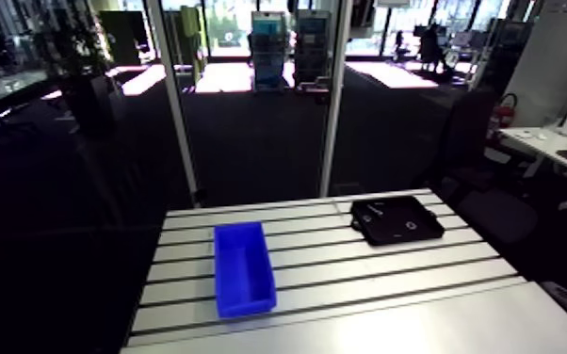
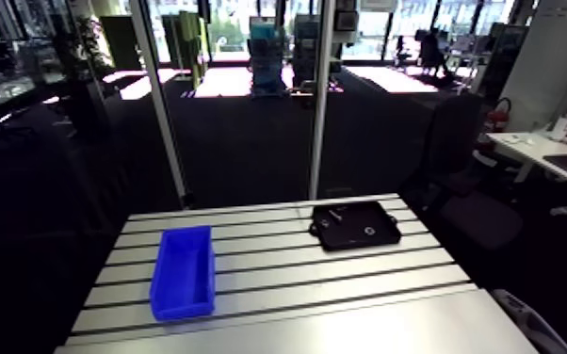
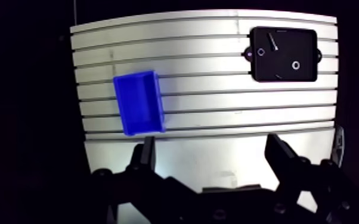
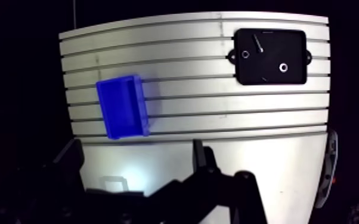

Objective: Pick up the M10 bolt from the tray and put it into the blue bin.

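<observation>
as it lies aslant, bolt looks slim, silvery

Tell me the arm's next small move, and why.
Probably carry the gripper forward and across until it hangs over the black tray, above the bolt. In the wrist view the fingers stand open with nothing between them, well short of the tray. The bolt lies in the tray, and the blue bin looks empty.

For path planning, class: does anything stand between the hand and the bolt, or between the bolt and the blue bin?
Nothing visible: only bare table lies between the hand, the bolt and the blue bin.
</observation>
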